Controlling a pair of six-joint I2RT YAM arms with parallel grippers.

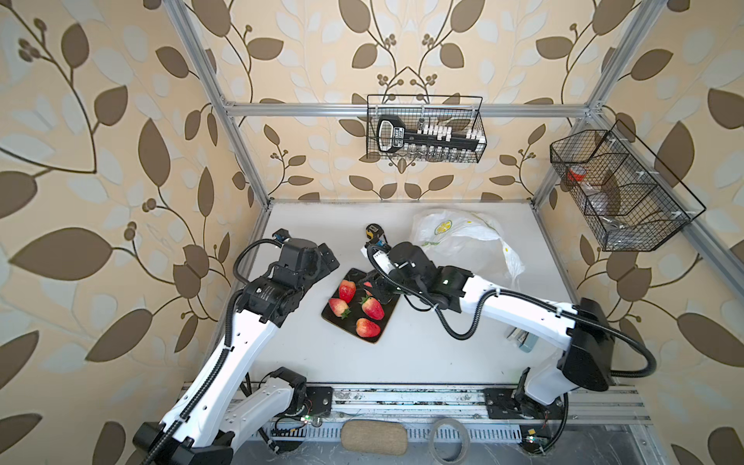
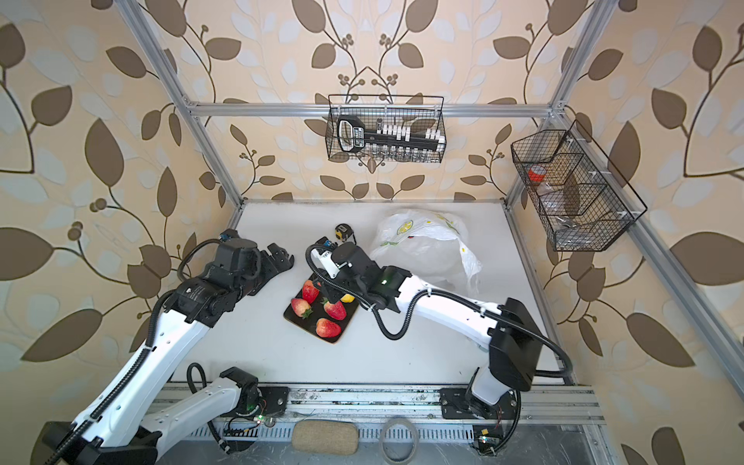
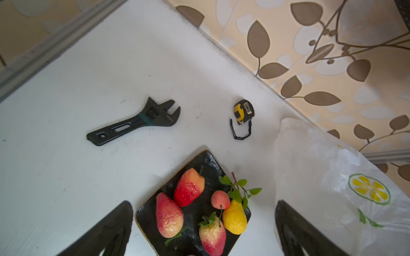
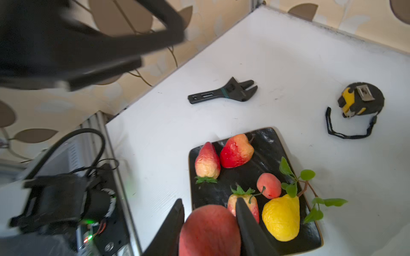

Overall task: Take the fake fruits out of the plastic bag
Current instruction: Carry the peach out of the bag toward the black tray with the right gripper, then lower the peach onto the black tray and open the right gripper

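Note:
The plastic bag (image 1: 463,241) (image 2: 422,249) (image 3: 332,188) lies crumpled at the back right of the table. Several fake fruits lie on a black plate (image 1: 385,322) (image 4: 266,141): strawberries (image 1: 372,308) (image 4: 207,161), a small pink-red round fruit (image 4: 268,185) and a yellow pear (image 2: 347,298) (image 3: 234,218) (image 4: 281,219). My right gripper (image 1: 376,288) (image 4: 209,202) hovers over the plate's near-right part, opening around a round pink-red fruit (image 4: 209,230). My left gripper (image 1: 328,261) (image 3: 203,204) hangs open and empty just left of the plate.
A black adjustable wrench (image 3: 135,122) (image 4: 221,92) lies left of the plate, hidden under the left arm in the top left view. A yellow-black tape measure (image 1: 373,231) (image 3: 243,110) sits behind the plate. Wire baskets (image 1: 426,129) (image 1: 620,189) hang on the back and right walls.

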